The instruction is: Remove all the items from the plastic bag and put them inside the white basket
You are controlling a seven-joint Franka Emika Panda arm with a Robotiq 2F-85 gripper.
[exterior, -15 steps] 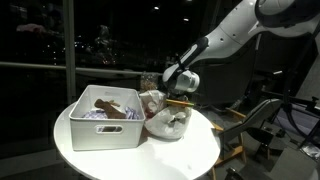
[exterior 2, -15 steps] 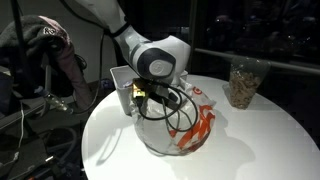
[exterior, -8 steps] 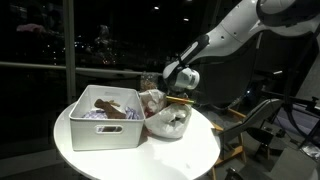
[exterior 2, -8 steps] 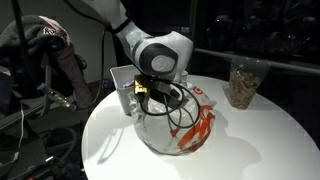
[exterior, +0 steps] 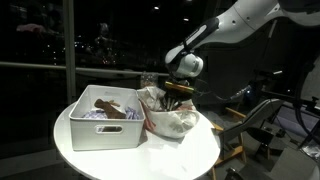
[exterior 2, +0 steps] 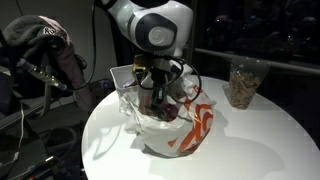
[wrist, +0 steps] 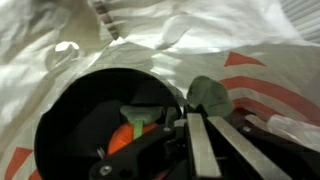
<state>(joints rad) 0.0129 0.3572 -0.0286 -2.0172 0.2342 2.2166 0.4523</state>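
Since a second ago your arm has lifted and the gripper (exterior: pixel 172 94) has gone from parted to fully closed. The plastic bag (exterior: pixel 176 122) now stands taller beneath it, its film drawn upward.

Exterior view, basket side: the white basket (exterior: pixel 100 133) sits toward one edge of the table (exterior: pixel 195 155), with the bag touching its short wall on the side nearer the table's middle. A brown elongated piece (exterior: pixel 108 105) already lies inside the basket. Your gripper reaches down into the bag's mouth with its jaws together. Whether they pinch an item or only film cannot be told here.

Exterior view, bag side: the gripper (exterior 2: pixel 158 92) is in the mouth of the bag (exterior 2: pixel 190 130), with the basket (exterior 2: pixel 122 78) behind it. A dark reddish mass sits directly under the claw, inside the film. A clear cup (exterior 2: pixel 243 85) of brown pieces stands well apart, near the far edge of the table (exterior 2: pixel 255 140).

Wrist view: the closed fingers (wrist: pixel 198 138) point into a dark round hollow (wrist: pixel 80 120) ringed by the bag's film (wrist: pixel 150 40). An orange piece (wrist: pixel 126 140) with a green part lies in the hollow, close to the fingertips, and a grey-green lump (wrist: pixel 208 95) lies just beside it.

Finding: the step in hand is extraction, and the bag is not yet empty. Your next move calls for a straight lift until the load clears the film, then a carry across to above the basket before you release. Check that the bag is not dragged along
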